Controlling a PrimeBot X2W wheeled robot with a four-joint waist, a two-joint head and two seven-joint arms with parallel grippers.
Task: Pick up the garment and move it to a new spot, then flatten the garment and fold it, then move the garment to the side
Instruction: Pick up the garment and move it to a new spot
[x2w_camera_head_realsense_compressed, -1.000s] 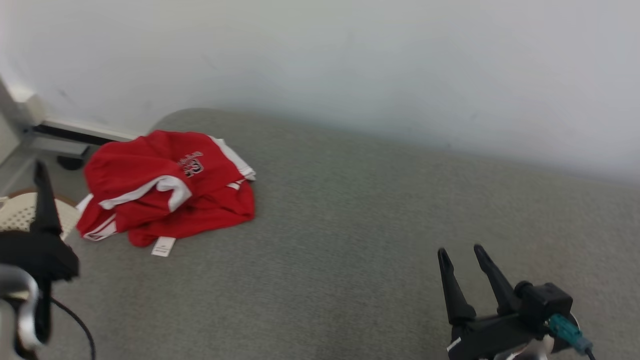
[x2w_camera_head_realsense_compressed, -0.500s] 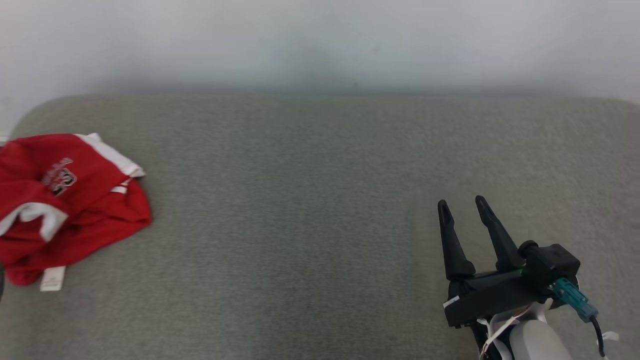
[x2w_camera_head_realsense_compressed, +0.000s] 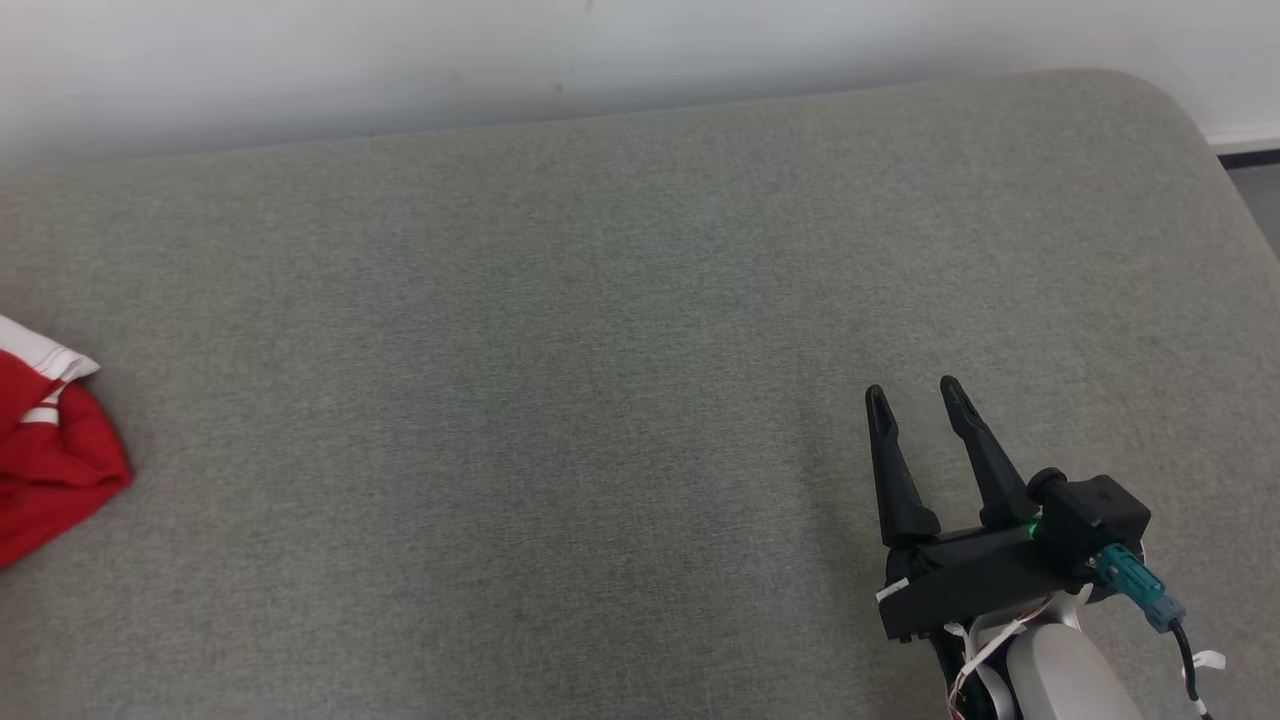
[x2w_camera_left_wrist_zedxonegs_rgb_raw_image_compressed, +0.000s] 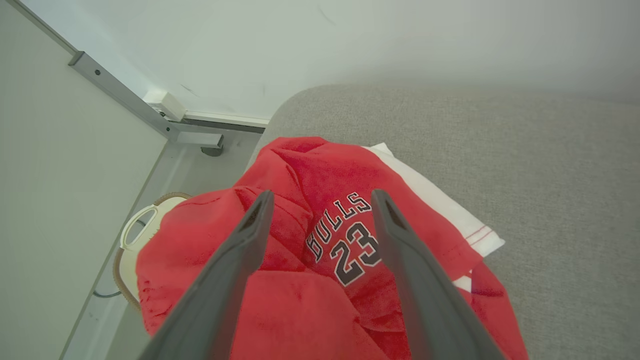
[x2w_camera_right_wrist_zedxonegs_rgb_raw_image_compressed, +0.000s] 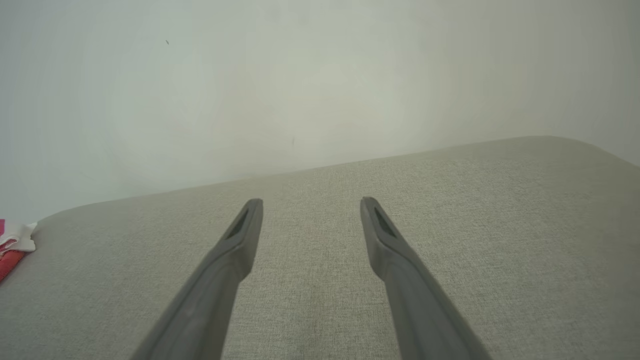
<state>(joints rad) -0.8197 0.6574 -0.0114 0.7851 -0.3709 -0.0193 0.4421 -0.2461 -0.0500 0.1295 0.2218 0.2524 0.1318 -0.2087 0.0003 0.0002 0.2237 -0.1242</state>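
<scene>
The red jersey (x2w_camera_left_wrist_zedxonegs_rgb_raw_image_compressed: 300, 170) lies crumpled at the left end of the grey padded surface (x2w_camera_head_realsense_compressed: 600, 300). The left end effector (x2w_camera_left_wrist_zedxonegs_rgb_raw_image_compressed: 321, 195) hangs open over it. The right end effector (x2w_camera_head_realsense_compressed: 912, 388) is open and empty, well apart.

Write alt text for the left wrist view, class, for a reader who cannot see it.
A crumpled red jersey with white trim and "BULLS 23" lettering lies on a grey fabric cushion by a white wall. The left pincer, dark and open, points down at it.
</scene>
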